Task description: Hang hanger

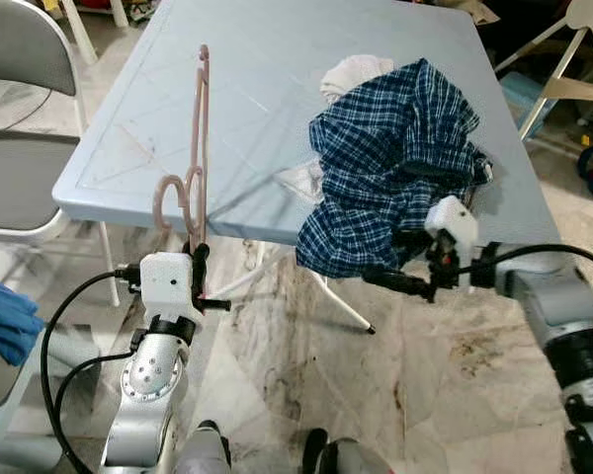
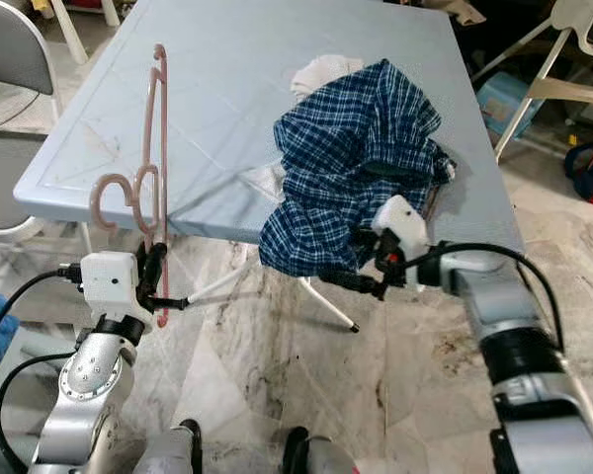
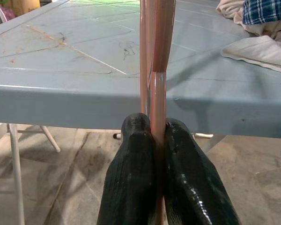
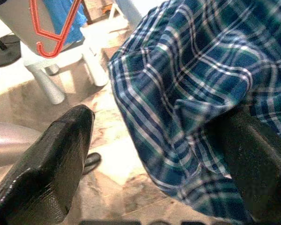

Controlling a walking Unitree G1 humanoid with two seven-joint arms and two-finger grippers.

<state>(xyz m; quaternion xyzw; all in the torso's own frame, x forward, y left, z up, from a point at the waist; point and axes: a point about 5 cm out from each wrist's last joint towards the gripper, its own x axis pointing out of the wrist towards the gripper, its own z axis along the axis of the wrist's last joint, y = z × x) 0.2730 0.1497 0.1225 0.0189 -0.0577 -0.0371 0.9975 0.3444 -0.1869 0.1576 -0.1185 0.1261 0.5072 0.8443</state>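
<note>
Left gripper (image 3: 157,140) fingers pinch thin pink plastic hanger (image 1: 196,148); right gripper (image 1: 407,259) fingers spread, seemingly touching crumpled plaid shirt (image 1: 395,158)

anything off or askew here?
Yes. The plaid shirt lies crumpled, its hem spilling over the table edge by the open right hand. The left hand holds the pink hanger upright, bare.

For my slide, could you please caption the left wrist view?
Left hand shut on pink hanger before the blue table.

shirt (image 1: 395,158) crowds table (image 1: 257,89) (left half bare)
</note>
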